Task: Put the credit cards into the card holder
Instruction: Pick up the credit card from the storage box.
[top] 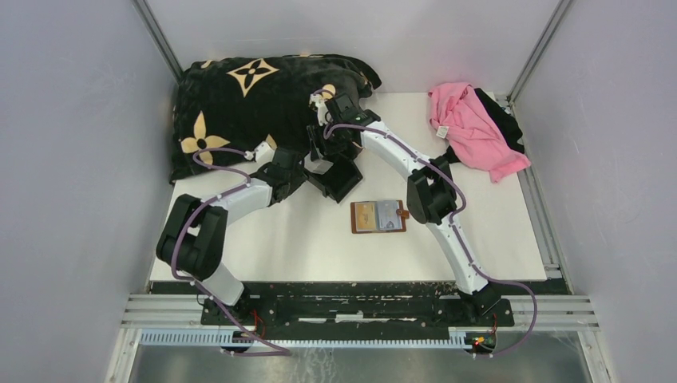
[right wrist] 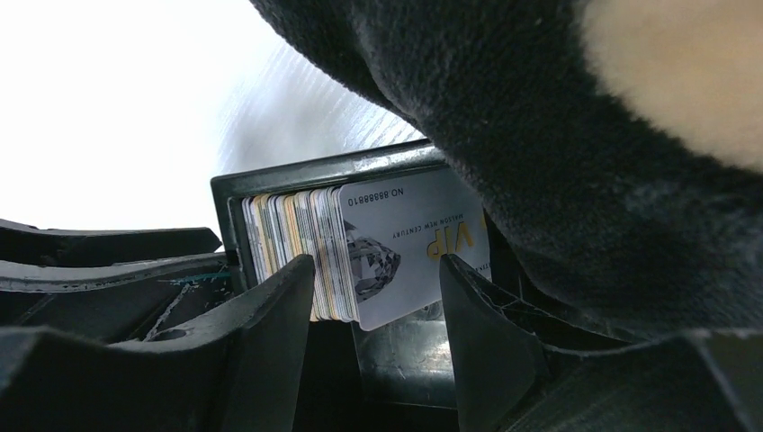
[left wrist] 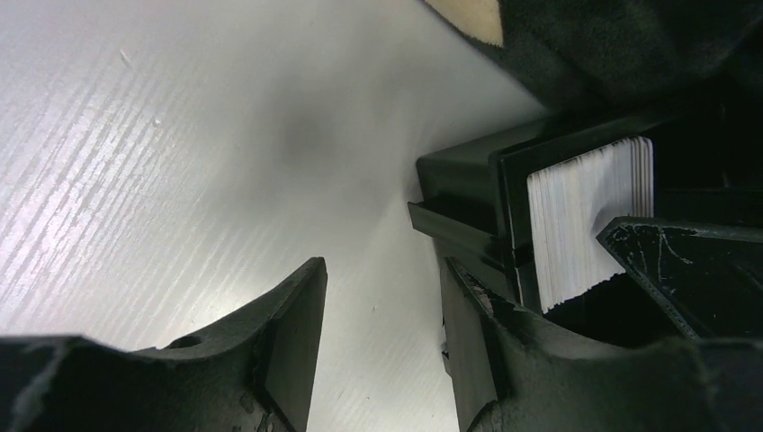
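Note:
The credit cards [right wrist: 292, 225] stand on edge as a stack in a black tray [right wrist: 306, 174]; the front card [right wrist: 405, 243], pale grey with "VIP" on it, leans out. My right gripper [right wrist: 376, 261] is open, its fingers on either side of the stack's end, gripping nothing. My left gripper [left wrist: 383, 265] is open over bare table, its right finger [left wrist: 472, 342] against the tray's outer wall [left wrist: 459, 180], the card stack [left wrist: 580, 225] just beyond. The brown card holder [top: 378, 216] lies open near the middle of the table, an orange-tan and a grey-blue card in its pockets. Both grippers [top: 318, 165] [top: 330, 146] meet at the tray [top: 342, 183].
A black blanket [top: 255, 104] with tan flower shapes is heaped at the back left and overhangs the tray [right wrist: 585, 180]. A pink cloth [top: 471, 128] lies on a dark one at the back right. Grey walls close in the table [top: 303, 239] on three sides.

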Motion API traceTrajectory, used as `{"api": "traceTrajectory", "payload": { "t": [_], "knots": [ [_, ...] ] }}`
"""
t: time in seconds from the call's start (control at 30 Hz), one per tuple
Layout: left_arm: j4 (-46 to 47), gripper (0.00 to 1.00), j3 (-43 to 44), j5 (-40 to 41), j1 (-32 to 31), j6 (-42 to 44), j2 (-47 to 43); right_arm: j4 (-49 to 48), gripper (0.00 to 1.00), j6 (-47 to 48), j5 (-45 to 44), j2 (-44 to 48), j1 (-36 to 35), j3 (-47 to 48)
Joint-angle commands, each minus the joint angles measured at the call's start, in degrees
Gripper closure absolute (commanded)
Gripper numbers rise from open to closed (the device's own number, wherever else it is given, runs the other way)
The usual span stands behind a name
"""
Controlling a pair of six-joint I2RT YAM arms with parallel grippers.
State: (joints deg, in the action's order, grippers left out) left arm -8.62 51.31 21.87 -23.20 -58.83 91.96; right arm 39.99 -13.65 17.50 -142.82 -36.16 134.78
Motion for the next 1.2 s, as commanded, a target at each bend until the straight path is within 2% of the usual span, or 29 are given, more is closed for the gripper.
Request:
{"api": "traceTrajectory", "payload": {
  "t": [0.0, 0.3, 0.63, 1.17],
  "knots": [
    [3.26, 0.43, 0.83, -0.97, 0.32, -2.29, 1.2, -0.98, 0.4, -0.52, 2.04, -0.82, -0.08, 2.52],
    [5.1, 0.43, 2.34, -3.06, 0.36, -0.62, 4.95, -1.64, 0.43, -2.21, 6.06, -1.38, 0.45, 1.02],
    [7.77, 0.42, 3.24, -5.62, 1.25, 0.76, 7.6, -1.71, 0.53, -3.46, 8.81, 0.48, -0.01, -0.47],
    [7.57, 0.42, 4.33, -7.72, 1.35, 1.67, 7.89, -1.5, 0.6, -3.8, 6.34, 4.66, -2.37, -1.89]
  ]
}}
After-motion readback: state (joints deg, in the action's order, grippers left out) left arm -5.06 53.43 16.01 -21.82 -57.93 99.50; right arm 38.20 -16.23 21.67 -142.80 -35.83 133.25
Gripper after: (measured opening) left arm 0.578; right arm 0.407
